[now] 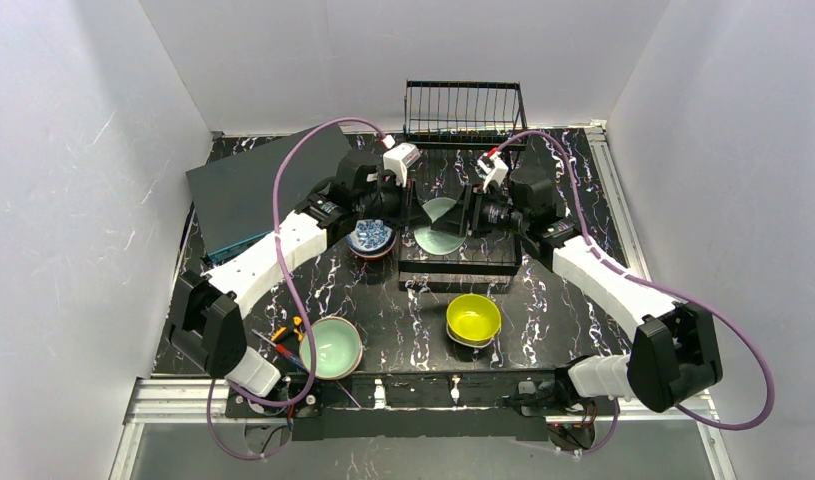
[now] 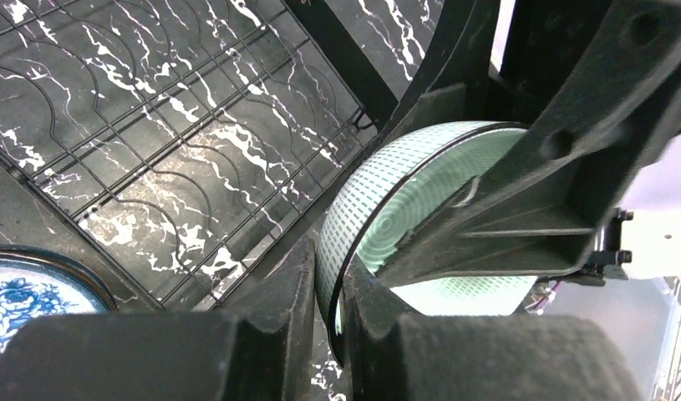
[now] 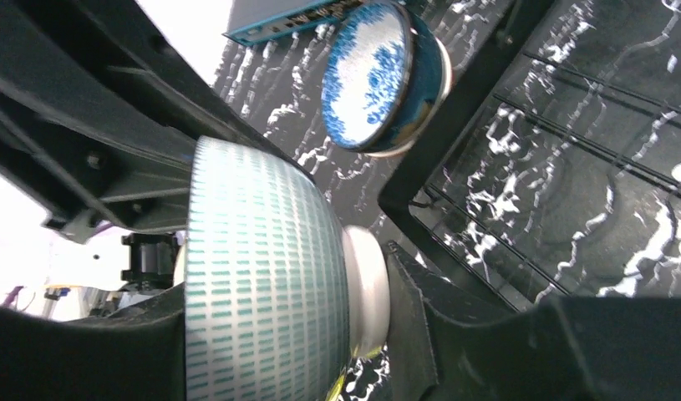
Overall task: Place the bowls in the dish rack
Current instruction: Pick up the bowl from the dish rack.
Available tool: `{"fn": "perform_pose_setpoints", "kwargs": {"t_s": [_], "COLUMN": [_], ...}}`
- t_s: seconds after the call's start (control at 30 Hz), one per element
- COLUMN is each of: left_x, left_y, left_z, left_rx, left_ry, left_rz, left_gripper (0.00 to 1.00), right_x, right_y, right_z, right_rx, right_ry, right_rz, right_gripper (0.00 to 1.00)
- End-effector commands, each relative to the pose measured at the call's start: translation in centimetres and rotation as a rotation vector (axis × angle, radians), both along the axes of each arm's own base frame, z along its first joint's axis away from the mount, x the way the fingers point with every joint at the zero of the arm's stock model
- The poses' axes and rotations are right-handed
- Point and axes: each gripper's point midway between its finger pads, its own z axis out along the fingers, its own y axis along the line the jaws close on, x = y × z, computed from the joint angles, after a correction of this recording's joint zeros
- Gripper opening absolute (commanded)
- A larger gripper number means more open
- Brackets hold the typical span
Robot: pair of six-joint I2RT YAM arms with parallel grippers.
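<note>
While both arms are reaching in over the dish rack (image 1: 463, 110), the two hands are sharing one bowl between them above the rack's flat base frame. The dashed bowl (image 1: 441, 225), pale mint with rows of small teal dashes on its outer wall, is being held tilted rather than lying flat. Its opening is facing up and to the front and its white foot is facing down and to the back. The left hand is pinching the bowl's rim, with one finger (image 2: 274, 322) pressing on the outside of the wall and the other just inside it, and the jaws are nearly together on that thin wall. The right hand is letting go of the same bowl, its jaws standing much wider around the foot and outer wall. Below the bowl the wire grid of the base is showing, with the black marbled worktop (image 1: 403, 310) underneath it. The rack's upright slotted basket is standing beyond both hands, well apart from the bowl. A blue-and-white bowl (image 1: 371, 238) is sitting upright on the worktop just beside the left hand, outside the frame. A plain mint-green bowl (image 1: 331, 347) and a yellow bowl (image 1: 473, 316) are resting well in front of the hands, near the arm bases. A dark grey box (image 1: 263, 185) is lying out past the left hand.
</note>
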Motion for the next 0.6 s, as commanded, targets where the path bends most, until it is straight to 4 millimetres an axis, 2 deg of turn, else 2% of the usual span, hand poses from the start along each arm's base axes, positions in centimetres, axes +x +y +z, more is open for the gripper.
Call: {"fn": "perform_pose_setpoints", "kwargs": {"t_s": [0.0,0.03,0.13,0.33,0.57], "left_x": [-0.6,-0.6,-0.4,-0.2,-0.9], "left_y": [0.2,0.3,0.7,1.1,1.1], "left_z": [0.5,0.7,1.2,1.9,3.2], "left_rx": [-0.002,-0.006,-0.028,-0.06,-0.111], "left_ry": [-0.003,-0.007,-0.019,-0.027,-0.072], "left_rz": [-0.034,-0.028,-0.01,-0.006,-0.035], "left_gripper": [0.0,0.0,0.0,0.0,0.0], "right_x": [-0.8,-0.9,-1.7,-3.3,-3.1], "right_y": [0.5,0.4,0.3,0.3,0.1], "right_z": [5.3,5.2,4.9,4.7,2.7], "right_rx": [0.133,0.138,0.177,0.256,0.238], "right_ry": [-0.123,-0.113,-0.08,-0.018,0.061], "right_rz": [0.056,0.05,0.048,0.065,0.036], "right_gripper": [0.7,0.82,0.95,0.99,0.99]}}
